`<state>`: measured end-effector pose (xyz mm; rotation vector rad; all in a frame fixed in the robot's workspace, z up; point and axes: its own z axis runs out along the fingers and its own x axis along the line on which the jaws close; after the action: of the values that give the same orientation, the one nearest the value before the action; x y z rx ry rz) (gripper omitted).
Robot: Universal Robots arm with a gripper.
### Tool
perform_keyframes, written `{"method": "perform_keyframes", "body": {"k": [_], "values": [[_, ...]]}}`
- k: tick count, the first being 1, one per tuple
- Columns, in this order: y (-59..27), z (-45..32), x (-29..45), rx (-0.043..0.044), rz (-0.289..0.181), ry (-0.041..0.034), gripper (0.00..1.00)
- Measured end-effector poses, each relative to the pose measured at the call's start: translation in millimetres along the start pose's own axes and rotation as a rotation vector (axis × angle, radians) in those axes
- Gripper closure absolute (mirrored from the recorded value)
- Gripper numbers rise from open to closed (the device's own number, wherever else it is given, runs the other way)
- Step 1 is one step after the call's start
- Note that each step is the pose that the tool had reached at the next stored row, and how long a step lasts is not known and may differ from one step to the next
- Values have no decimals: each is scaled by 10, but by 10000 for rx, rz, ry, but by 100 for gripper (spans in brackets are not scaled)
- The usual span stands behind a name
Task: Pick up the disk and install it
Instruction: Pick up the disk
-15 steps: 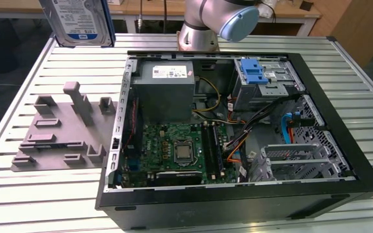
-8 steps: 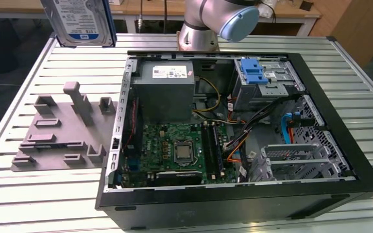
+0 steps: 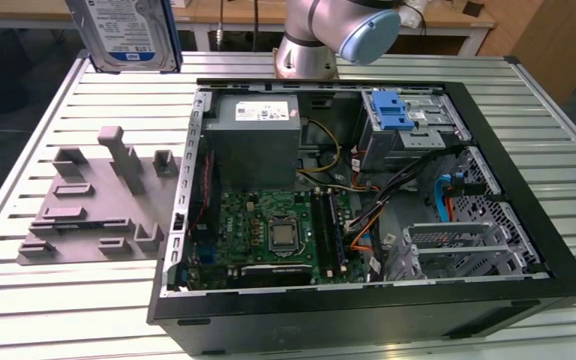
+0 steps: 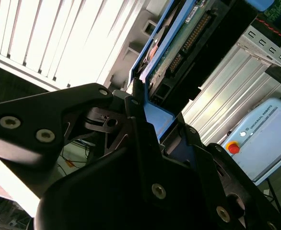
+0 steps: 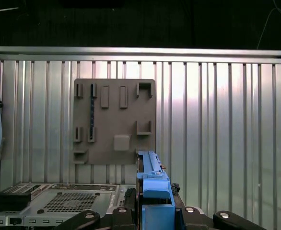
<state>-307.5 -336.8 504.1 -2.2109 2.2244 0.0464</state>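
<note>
Blue rail frame of the disk (image 5: 152, 179) sits right between the jaws of the gripper (image 5: 155, 213) in the first wrist view. Jaws are closed on it, one on either side.

Second wrist view agrees. The gripper (image 4: 162, 120) grips one end and the disk (image 4: 179, 43) runs straight out from the jaws, long axis in line with them. The connector end faces back toward the wrist, I think; the pad contact itself is hidden behind the black linkage.

So the disk is picked: off the worktop (image 3: 28, 300) and in the air.

In the exterior view the disk (image 3: 128, 34) hangs upright, label to the camera, above the worktop's far corner on the exterior view's left. Grey fixture plate (image 3: 93, 202) lies below it.

Key relation: the open computer case (image 3: 368, 315) lies to the exterior view's right of the disk and lower, well apart from it. The drive cage with the blue latch (image 3: 393, 111) is at the case's far side, near the power supply (image 3: 253, 142). Disk not installed yet.
</note>
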Motion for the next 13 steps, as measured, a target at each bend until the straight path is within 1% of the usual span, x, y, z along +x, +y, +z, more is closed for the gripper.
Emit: {"method": "perform_keyframes", "body": {"k": [13], "values": [[-44,-1,0,0,0,0,64]]}}
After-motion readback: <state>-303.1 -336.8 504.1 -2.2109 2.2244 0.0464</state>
